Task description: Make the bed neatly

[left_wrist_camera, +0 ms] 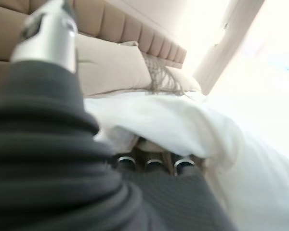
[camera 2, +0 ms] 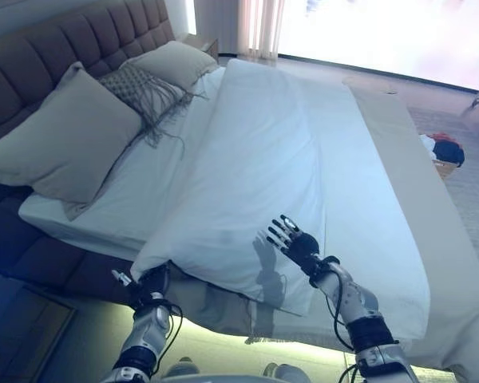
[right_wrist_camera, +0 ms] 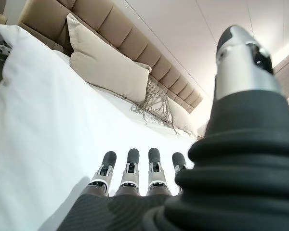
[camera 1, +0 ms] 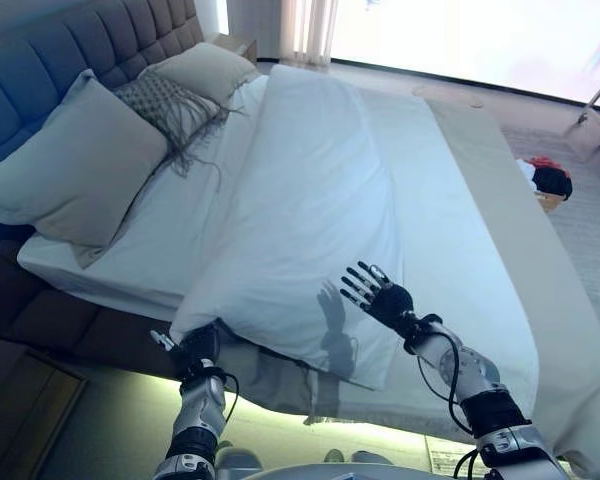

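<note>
A bright bedroom, with the bed (camera 1: 500,200) running away toward a lit window and its padded headboard (camera 1: 40,60) along one side. Nearest, the left hand (camera 1: 195,350) is tucked under the near corner of the white duvet (camera 1: 310,200); its fingers disappear beneath the cloth, so I cannot tell their state. Just beyond, the right hand (camera 1: 380,292) hovers spread and straight over the duvet's near edge, probably ready to smooth it. The duvet lies spread across the bed, its top part folded back toward the foot. Farther off, the pillows (camera 1: 80,170) rest against the headboard.
</note>
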`<state>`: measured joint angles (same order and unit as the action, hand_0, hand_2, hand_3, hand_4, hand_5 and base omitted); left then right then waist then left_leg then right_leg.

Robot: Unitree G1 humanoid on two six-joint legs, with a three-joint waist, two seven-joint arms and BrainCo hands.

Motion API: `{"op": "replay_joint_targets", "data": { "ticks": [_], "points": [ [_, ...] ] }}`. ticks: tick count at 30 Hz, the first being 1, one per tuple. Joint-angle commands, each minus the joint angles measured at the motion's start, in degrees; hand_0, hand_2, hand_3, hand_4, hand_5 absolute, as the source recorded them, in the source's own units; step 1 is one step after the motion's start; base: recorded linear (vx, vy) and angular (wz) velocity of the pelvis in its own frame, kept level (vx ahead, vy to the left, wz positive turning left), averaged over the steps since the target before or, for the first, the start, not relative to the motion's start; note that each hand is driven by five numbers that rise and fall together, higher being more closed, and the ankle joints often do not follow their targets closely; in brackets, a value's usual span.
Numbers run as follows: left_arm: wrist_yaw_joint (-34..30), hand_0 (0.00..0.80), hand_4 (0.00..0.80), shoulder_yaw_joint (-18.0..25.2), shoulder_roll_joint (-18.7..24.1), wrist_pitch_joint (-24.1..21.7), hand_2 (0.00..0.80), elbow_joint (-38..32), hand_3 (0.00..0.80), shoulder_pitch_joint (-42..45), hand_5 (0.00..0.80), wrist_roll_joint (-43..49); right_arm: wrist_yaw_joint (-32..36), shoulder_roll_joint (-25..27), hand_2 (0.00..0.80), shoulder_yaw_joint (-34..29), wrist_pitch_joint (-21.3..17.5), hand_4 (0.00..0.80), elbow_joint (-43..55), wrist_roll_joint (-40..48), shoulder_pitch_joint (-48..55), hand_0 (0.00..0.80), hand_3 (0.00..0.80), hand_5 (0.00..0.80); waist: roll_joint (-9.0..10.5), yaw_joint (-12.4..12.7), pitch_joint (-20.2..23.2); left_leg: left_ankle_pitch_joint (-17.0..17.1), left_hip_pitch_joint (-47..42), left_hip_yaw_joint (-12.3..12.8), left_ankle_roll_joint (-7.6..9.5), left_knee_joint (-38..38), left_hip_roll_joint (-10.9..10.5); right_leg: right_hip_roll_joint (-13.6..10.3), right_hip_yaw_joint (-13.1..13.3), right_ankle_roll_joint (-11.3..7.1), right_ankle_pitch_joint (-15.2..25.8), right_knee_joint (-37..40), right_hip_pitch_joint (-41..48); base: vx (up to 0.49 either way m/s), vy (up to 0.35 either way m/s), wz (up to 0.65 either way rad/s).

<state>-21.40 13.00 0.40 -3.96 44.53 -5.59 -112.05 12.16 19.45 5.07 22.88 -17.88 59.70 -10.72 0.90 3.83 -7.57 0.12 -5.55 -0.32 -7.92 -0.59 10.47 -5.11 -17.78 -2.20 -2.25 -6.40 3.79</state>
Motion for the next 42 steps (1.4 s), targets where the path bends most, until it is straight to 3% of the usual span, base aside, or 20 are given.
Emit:
{"op": "replay_joint_targets", "data": {
  "ticks": [1, 12, 22, 27, 33, 42],
  "points": [
    [-3.9, 0.000, 0.000, 10.4, 13.0, -3.0, 0.000, 0.1, 0.000, 1.9, 0.000, -1.0, 1.8, -0.4, 0.000, -1.9, -0.8, 0.000, -1.8, 1.3, -0.4, 0.000, 0.000, 0.000, 1.91, 3.7, 4.0, 4.0, -0.2, -0.4, 0.96, 1.1, -1.8, -5.5, 0.6, -2.99, 1.5, 4.4, 5.4, 0.015, 0.100, 0.02],
    [0.2, 0.000, 0.000, 17.9, 22.4, -1.5, 0.000, 3.5, 0.000, 5.0, 0.000, -0.2, 1.8, 3.1, 0.000, -3.0, -0.6, 0.000, -4.1, 0.9, 1.4, 0.000, 0.000, 0.000, -0.39, 4.2, 4.2, 4.0, 0.3, -0.4, 1.43, 2.8, -3.7, -6.8, 0.1, -3.93, 2.5, 6.3, 5.1, -0.003, 0.146, 0.02],
    [7.6, 0.000, 0.000, 23.1, 36.1, -0.8, 0.000, 8.2, 0.000, 3.1, 0.000, 0.2, 2.2, 6.0, 0.000, -1.7, -2.5, 0.000, -6.8, 2.6, 1.1, 0.000, 0.000, 0.000, -1.81, 4.8, 4.9, 2.9, 1.0, -0.4, 2.41, 3.2, -5.9, -8.5, -0.4, -5.35, 4.0, 8.5, 4.7, -0.016, 0.132, -0.01],
    [11.2, 0.000, 0.000, 25.9, 40.9, -0.3, 0.000, 10.0, 0.000, 4.1, 0.000, 0.3, 2.1, 6.6, 0.000, -1.9, -3.2, 0.000, -7.4, 3.5, 1.5, 0.000, 0.000, 0.000, -2.19, 5.4, 5.2, 2.4, 1.1, -0.7, 3.11, 3.1, -6.6, -9.0, -0.6, -5.87, 4.5, 9.2, 4.7, 0.000, 0.096, 0.00],
    [11.8, 0.000, 0.000, 27.9, 42.3, 2.6, 0.000, 11.5, 0.000, 6.3, 0.000, 1.1, 1.7, 6.6, 0.000, -2.2, -4.1, 0.000, -7.0, 4.3, 2.8, 0.000, 0.000, 0.000, -1.95, 6.0, 5.1, 1.9, 1.2, -0.9, 3.76, 3.0, -7.0, -9.4, -0.8, -6.31, 4.9, 9.7, 4.7, -0.012, 0.058, -0.01],
    [9.4, 0.000, 0.000, 31.0, 40.8, 5.9, 0.000, 15.8, 0.000, 9.6, 0.000, -1.0, 2.0, 6.9, 0.000, -3.5, -4.7, 0.000, -7.4, 5.5, 2.9, 0.000, 0.000, 0.000, -0.92, 7.2, 4.2, 1.1, 1.3, -1.4, 4.38, 3.0, -7.5, -9.9, -1.0, -7.01, 5.5, 9.8, 4.1, -0.032, 0.035, 0.00]
  ]
}}
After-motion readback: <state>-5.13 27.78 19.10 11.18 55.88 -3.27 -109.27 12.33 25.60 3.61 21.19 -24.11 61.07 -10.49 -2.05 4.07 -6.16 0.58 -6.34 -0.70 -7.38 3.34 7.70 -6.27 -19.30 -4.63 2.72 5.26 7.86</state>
